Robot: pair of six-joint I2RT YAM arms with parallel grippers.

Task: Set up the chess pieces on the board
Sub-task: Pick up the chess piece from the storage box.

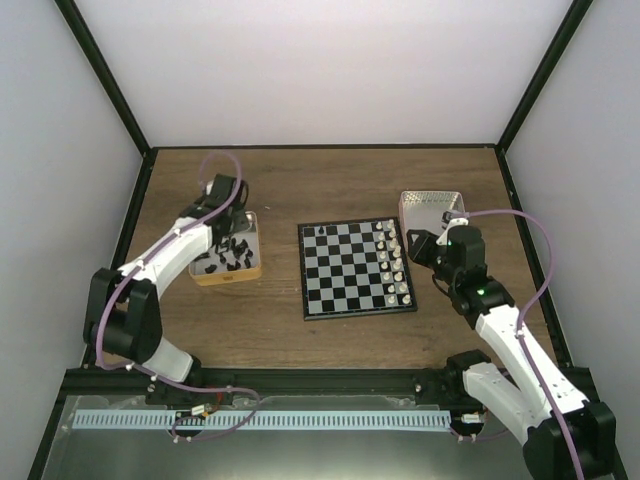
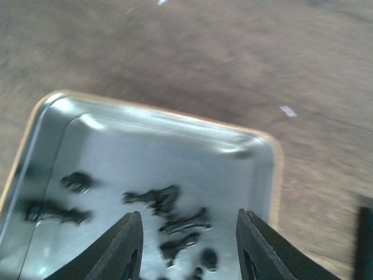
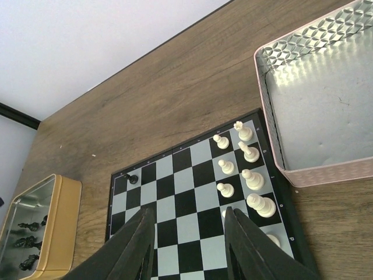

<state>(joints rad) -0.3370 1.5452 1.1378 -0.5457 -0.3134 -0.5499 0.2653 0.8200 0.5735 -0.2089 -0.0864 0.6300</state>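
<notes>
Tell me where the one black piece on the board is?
In the top view, the lone black piece stands by the board's far left corner, on the side nearest the gold tin, across from the white pieces.

Checkered board [image 1: 345,278], one black piece [image 1: 319,231] on its far-left corner, other black pieces [image 1: 226,259] in gold tin [image 1: 229,279]

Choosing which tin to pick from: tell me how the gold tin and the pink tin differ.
The gold tin holds loose black chess pieces; the pink tin shows none in the part in view. The gold tin's inner walls are smooth; the pink tin's are embossed with diamonds. The gold tin sits left of the board, the pink tin by its far right corner. Both are shallow metal tins.
</notes>
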